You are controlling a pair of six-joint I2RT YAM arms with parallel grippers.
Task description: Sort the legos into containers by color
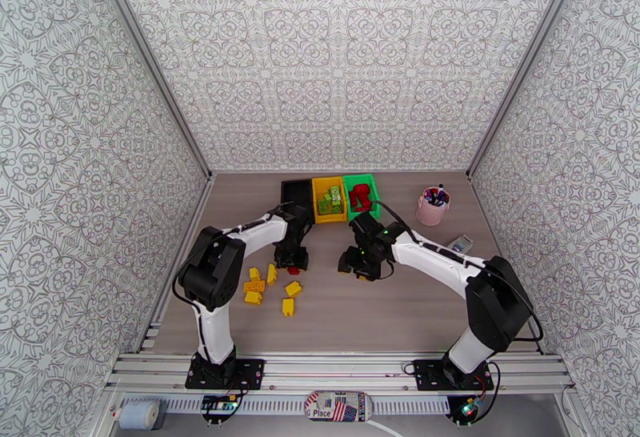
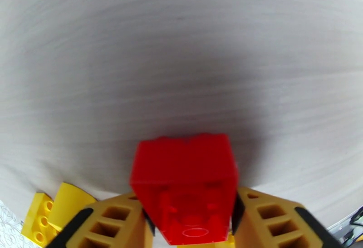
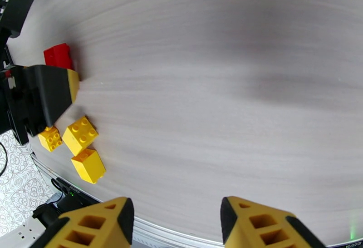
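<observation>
Jaws of my left gripper point(image 2: 190, 219) press both sides of a red brick point(image 2: 181, 167), so I count it clamped on that brick, close above the table point(image 2: 181, 62). Yellow bricks point(image 2: 43, 215) lie just to its left. My right gripper point(image 3: 177, 221) hangs with jaws apart and nothing between them, bare wood beneath it, the yellow bricks well off to its left. Beyond both grippers, the black bin point(image 1: 297, 193), yellow bin point(image 1: 328, 180) and green bin point(image 1: 360, 178) stand touching in a row.
</observation>
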